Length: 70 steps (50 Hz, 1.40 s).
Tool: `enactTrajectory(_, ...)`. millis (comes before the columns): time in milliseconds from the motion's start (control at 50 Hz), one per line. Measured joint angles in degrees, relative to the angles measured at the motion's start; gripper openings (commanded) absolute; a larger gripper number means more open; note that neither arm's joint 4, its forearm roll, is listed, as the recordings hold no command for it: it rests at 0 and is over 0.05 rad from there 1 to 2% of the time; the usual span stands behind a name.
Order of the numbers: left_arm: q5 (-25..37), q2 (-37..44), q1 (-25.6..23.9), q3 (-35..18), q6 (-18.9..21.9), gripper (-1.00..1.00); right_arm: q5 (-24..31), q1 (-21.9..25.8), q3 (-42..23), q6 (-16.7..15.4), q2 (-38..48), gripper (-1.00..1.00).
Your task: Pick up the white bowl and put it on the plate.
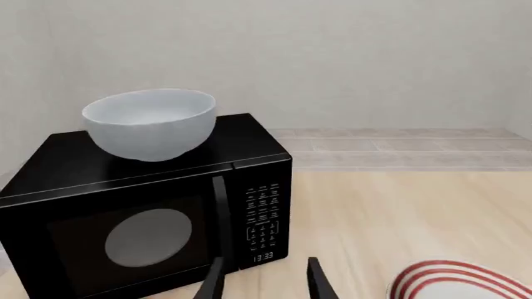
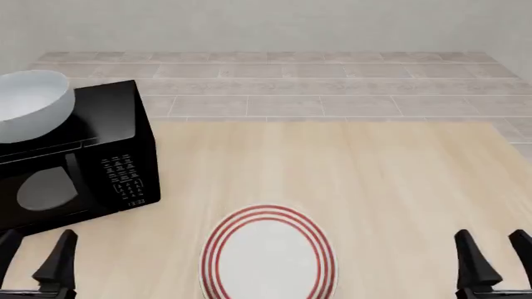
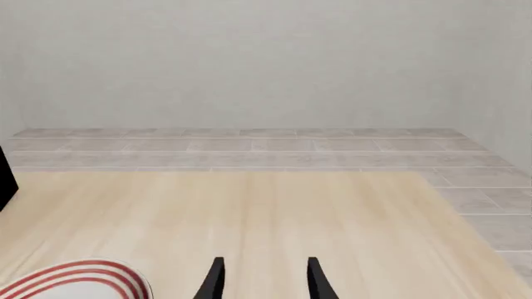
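Note:
The white bowl [image 2: 29, 104] [image 1: 151, 122] stands upright on top of a black microwave at the table's far left. The red-ringed plate [image 2: 268, 256] [image 1: 453, 283] [image 3: 79, 281] lies flat near the front edge, at the middle. My left gripper [image 2: 35, 249] [image 1: 264, 277] hangs open at the front left corner, in front of the microwave and well below the bowl. At the front right, my right gripper [image 2: 490, 252] [image 3: 264, 277] is open too, with nothing between its fingers, off to the right of the plate.
The black microwave [image 2: 79, 162] [image 1: 141, 212] has its door closed and its keypad facing the arms. Its right edge [image 3: 5, 177] shows in the right wrist view. A light wooden tabletop [image 2: 357, 180] ends at a tiled floor [image 2: 275, 87] before a pale wall.

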Motion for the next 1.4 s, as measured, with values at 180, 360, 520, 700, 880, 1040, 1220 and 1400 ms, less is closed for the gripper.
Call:
enactTrajectory(180, 0.0, 0.1, 0.0, -0.1, 0.0, 1.00, -0.1, 0.0, -0.1, 0.0, 0.1, 1.00)
enactTrajectory(360, 0.1, 0.1, 0.1, -0.3, -0.1, 1.00, -0.1, 0.0, -0.1, 0.0, 0.3, 1.00)
enactTrajectory(520, 0.5, 0.2, 0.1, -0.7, -0.1, 1.00, -0.2, 0.0, -0.1, -0.1, 0.3, 1.00)
enactTrajectory(700, 0.6, 0.1, 0.2, -0.9, -0.1, 1.00, -0.2, 0.0, -0.1, -0.1, 0.3, 1.00)
enactTrajectory(880, 2.6, 1.1, 0.7, -3.6, 3.0, 1.00, -0.2, 0.0, -0.1, -0.1, 0.3, 1.00)
enactTrajectory(1040, 6.7, 3.7, 1.1, -10.6, 6.9, 1.00, -0.2, 0.0, -0.1, -0.1, 0.4, 1.00)
enactTrajectory(1220, 10.2, 6.6, 0.7, -16.6, 11.6, 1.00, -0.2, 0.0, -0.1, -0.1, 0.4, 1.00)
enactTrajectory(1400, 12.5, 10.6, 0.4, -21.5, 16.3, 1.00, -0.2, 0.0, -0.1, -0.1, 0.4, 1.00)
